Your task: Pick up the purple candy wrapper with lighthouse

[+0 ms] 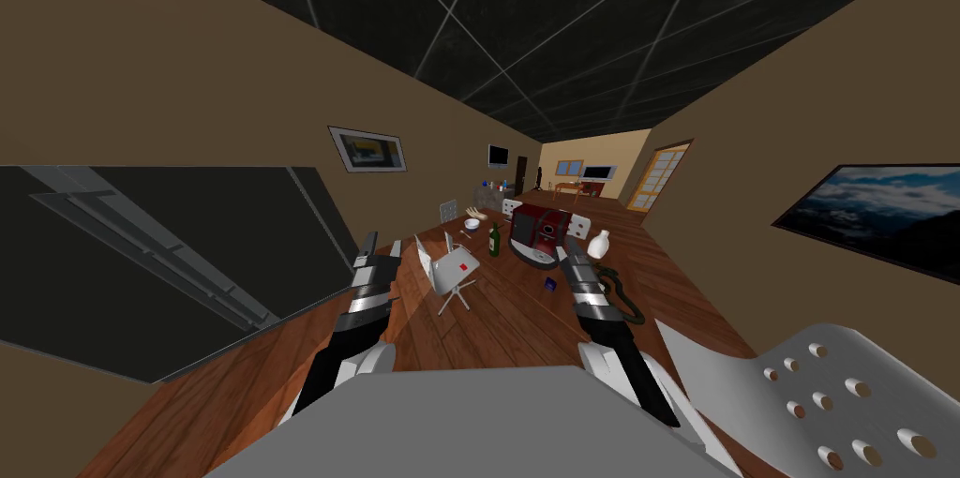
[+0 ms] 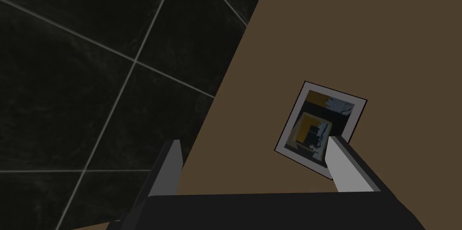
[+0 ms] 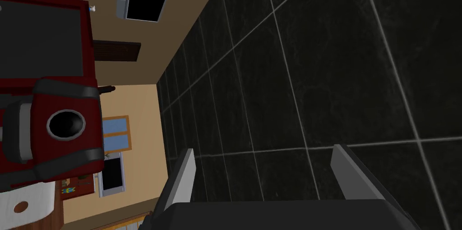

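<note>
**Head view.** A long brown wooden plank surface (image 1: pixel 506 313) runs away from the robot. Whether it is a table top or a floor cannot be settled. The small purple-blue candy wrapper (image 1: pixel 550 284) lies on it toward its right edge. It is on the near side of a boxy dark red machine (image 1: pixel 538 232) and near a black cable loop (image 1: pixel 626 302). A dark green bottle (image 1: pixel 494 240) and a rounded white vase (image 1: pixel 598 242) stand farther along, one on either side of the machine. The left gripper (image 1: pixel 372 243) is raised near the surface's left edge. The right gripper (image 1: pixel 569 249) is raised close to the wrapper but apart from it.

**Left wrist view.** The left gripper (image 2: pixel 253 144) has its fingers spread wide, with nothing between them.

**Right wrist view.** The right gripper (image 3: pixel 265 149) is likewise wide and empty, and it points past the dark red machine, away from the planks.

**Handling, assessed.** The wrapper is judged very light, thin and soft. It is likely to slide on the smooth planks or crumple under pressure, but it is not fragile. Because it lies so low, the best hold is a pinch across a raised edge or twisted end.

**Limits.** The wrapper is too small to confirm its shape, its orientation or any lighthouse print, and its colour reads between blue and purple. The right forearm covers part of the cable loop.
</note>
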